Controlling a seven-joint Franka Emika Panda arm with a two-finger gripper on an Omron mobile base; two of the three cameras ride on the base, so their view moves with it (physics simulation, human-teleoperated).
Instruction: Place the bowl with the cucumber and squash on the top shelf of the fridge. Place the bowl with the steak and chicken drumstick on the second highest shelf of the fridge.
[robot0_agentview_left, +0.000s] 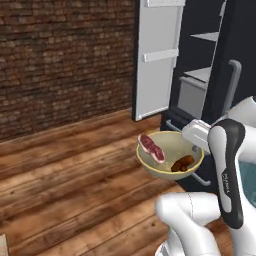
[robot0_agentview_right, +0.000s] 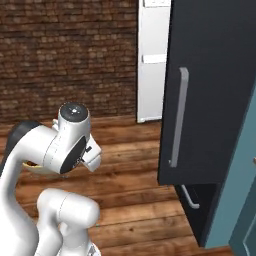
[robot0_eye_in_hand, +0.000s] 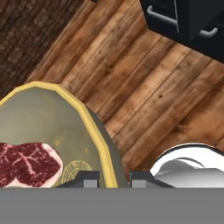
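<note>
Transport of the tan bowl (robot0_agentview_left: 170, 154) is what I'm on: from the left base camera, steak (robot0_agentview_left: 151, 147) and chicken drumstick (robot0_agentview_left: 183, 163) ride in it, carried above the floor beside the open fridge (robot0_agentview_left: 200, 75); next I must lift toward the second highest shelf (robot0_agentview_left: 198, 74). From the right, my arm is folded low. At the hand, the gripper (robot0_eye_in_hand: 113, 178) pinches the bowl's rim.

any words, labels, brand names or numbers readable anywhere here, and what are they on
Small vertical lettering on the dark band of the robot arm: too small and blurred to read.
Faint round emblem on the inside of the yellow bowl: a pattern, no legible letters.
Fridge, brick wall, floor: no text at all.
</note>
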